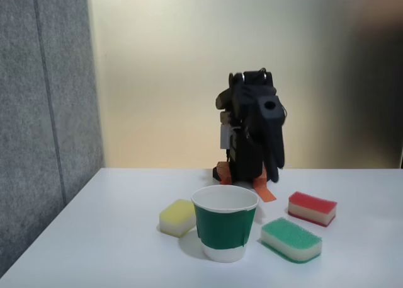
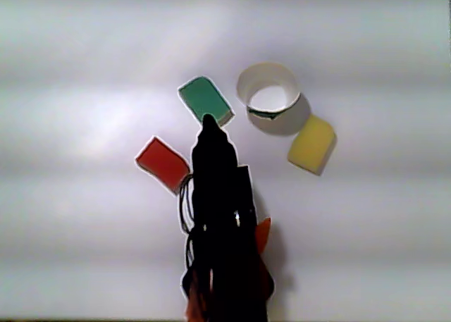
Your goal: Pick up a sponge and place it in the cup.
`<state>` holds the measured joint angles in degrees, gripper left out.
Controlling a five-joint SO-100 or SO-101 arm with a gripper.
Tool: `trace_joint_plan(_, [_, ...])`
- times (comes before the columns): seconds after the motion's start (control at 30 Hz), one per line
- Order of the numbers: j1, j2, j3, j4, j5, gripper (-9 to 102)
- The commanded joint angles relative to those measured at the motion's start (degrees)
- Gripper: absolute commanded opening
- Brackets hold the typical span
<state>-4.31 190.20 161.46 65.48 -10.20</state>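
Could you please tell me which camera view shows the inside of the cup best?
The other view looks straight down into the cup, showing its round white rim and an interior with no sponge in it. The fixed view shows the cup from the side: green sleeve, white rim, little of the interior.

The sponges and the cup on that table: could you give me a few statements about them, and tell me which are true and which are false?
1. Three sponges lie on the table. True: the red-topped sponge, a green-topped sponge and a yellow sponge.
2. The red-topped sponge is already inside the cup. False: it lies on the table, apart from the cup.
3. The cup stands upright. True.
4. In the fixed view, the yellow sponge lies right of the cup. False: it lies to the cup's left there.
5. The gripper holds the green-topped sponge. False: its tip is over that sponge's edge in the other view, but every sponge lies flat on the table.
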Motion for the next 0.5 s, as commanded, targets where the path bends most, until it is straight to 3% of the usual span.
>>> trace_joint_plan(0.0, [-1.41,-4.04,-8.17,5.01,0.0,20])
trace_joint_plan(0.23, [-4.83,-18.19,-19.07,12.92,2.99,20])
trace_joint_plan(0.47, [-14.94,-29.53,-20.57,13.01,8.61,22])
